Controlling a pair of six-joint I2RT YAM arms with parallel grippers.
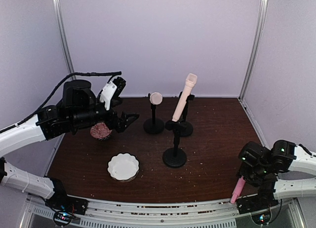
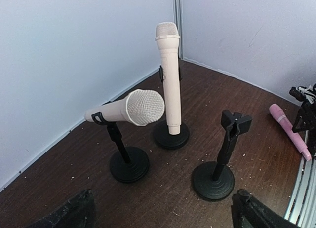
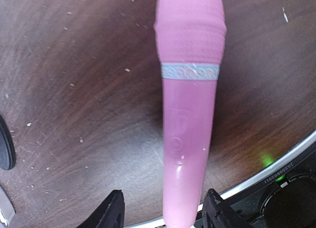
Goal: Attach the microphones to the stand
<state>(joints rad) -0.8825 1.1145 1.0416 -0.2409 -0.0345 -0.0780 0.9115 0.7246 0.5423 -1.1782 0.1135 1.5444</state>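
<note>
Brown table (image 1: 212, 134); only right wrist shows blue band (image 3: 190, 71) on pink microphone (image 3: 190, 139).

No text reads clearly. At five o'clock in the right wrist view, a small upside-down code (image 3: 279, 174) is printed on the rail (image 3: 256, 182); the pale band (image 3: 190, 71) on the pink microphone (image 3: 190, 124) bears illegible raised marks.

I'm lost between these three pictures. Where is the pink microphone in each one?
Top external: the pink microphone is at lower right, by the table's near edge.
Left wrist: at the right edge, lying flat on the table.
Right wrist: it fills the middle, head toward the top.
Shared landmark: the pale metal rail along the near table edge, close to the microphone in every view.
</note>
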